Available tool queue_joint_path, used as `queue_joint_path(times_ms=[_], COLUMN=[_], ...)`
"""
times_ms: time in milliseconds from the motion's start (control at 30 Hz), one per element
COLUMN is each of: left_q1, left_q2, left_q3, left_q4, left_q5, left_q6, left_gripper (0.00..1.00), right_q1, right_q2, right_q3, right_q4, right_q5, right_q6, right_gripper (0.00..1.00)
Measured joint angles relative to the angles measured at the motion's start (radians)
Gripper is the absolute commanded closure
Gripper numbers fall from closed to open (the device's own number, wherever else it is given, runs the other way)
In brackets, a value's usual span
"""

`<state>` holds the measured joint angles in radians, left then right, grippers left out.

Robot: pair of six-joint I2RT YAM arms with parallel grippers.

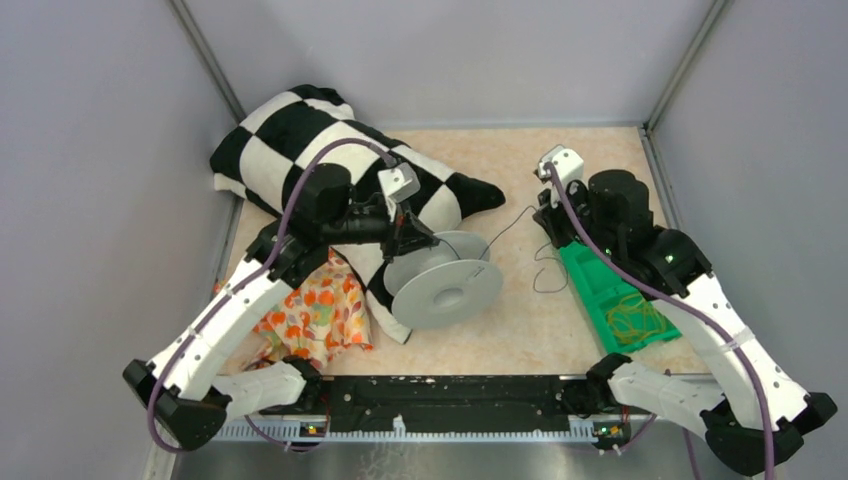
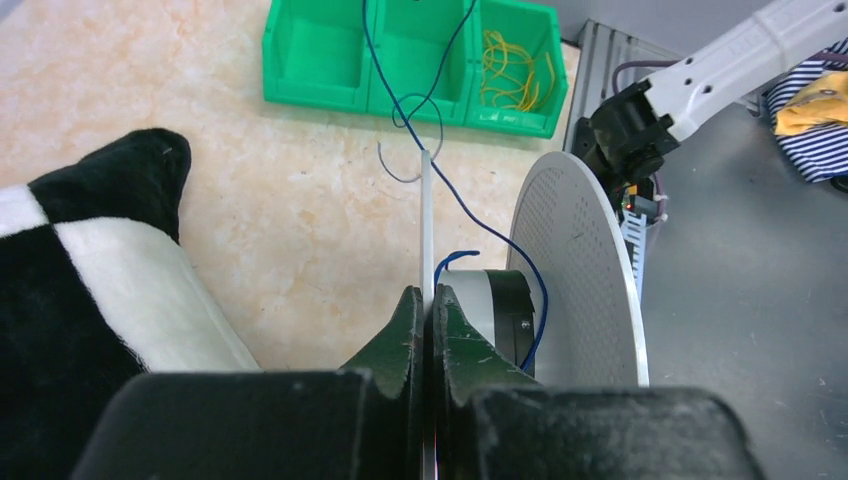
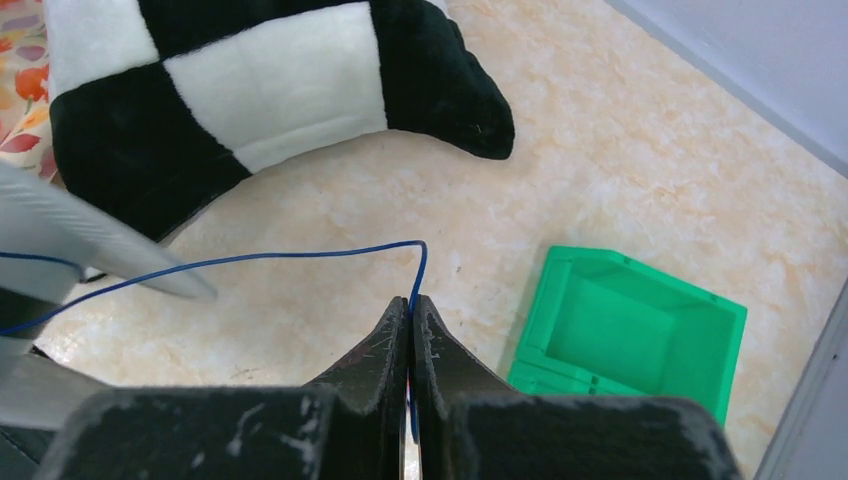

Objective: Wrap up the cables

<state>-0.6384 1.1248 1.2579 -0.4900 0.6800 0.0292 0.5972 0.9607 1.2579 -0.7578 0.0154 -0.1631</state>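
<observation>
My left pincer [image 2: 428,300] clamps the rim of the round grey plastic spool [image 2: 575,270]; my right pincer [image 3: 410,305] pinches the thin dark-blue wire [image 3: 250,258].

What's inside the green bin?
Yellow rubber bands in one end compartment of the green bin. The other two look bare; the blue cable crosses the middle one. Top view: the right arm hides part.

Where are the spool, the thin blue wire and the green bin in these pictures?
spool [image 1: 447,295]: top view, middle of its front disc.
wire [image 3: 300,254]: right wrist view, on its long, nearly straight stretch.
green bin [image 2: 310,92]: left wrist view, on the outer wall facing the camera.
</observation>
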Motion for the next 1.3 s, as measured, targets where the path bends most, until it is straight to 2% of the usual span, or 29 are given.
queue_joint_path(times_ms=[200,400,533,767,900,1133,1300], left_q1=[0.005,0.022,0.059,0.153,0.179,0.187,0.187], left_q2=[-0.105,-0.108,-0.108,-0.082,-0.072,-0.080,-0.101], left_q3=[-0.048,-0.048,-0.048,0.001,0.002,-0.129,-0.329], left_q4=[0.025,0.045,0.116,0.219,0.298,0.448,0.558], left_q5=[0.043,0.064,0.054,-0.053,-0.179,-0.392,-0.531], left_q6=[-0.043,-0.087,-0.156,-0.296,-0.401,-0.624,-0.759], left_gripper=[1.00,1.00,1.00,1.00,1.00,1.00,1.00], right_q1=[-0.024,-0.024,-0.024,-0.024,-0.024,-0.013,0.103], right_q2=[-0.014,-0.103,-0.126,-0.134,-0.136,-0.138,-0.095], right_q3=[-0.006,-0.140,-0.200,-0.317,-0.415,-0.578,-0.597], right_q4=[0.005,0.061,0.084,0.194,0.307,0.542,0.649], right_q5=[-0.029,-0.103,-0.134,-0.157,-0.168,-0.220,-0.179], right_q6=[0.055,0.115,0.139,0.203,0.259,0.404,0.462], right_gripper=[1.00,1.00,1.00,1.00,1.00,1.00,1.00])
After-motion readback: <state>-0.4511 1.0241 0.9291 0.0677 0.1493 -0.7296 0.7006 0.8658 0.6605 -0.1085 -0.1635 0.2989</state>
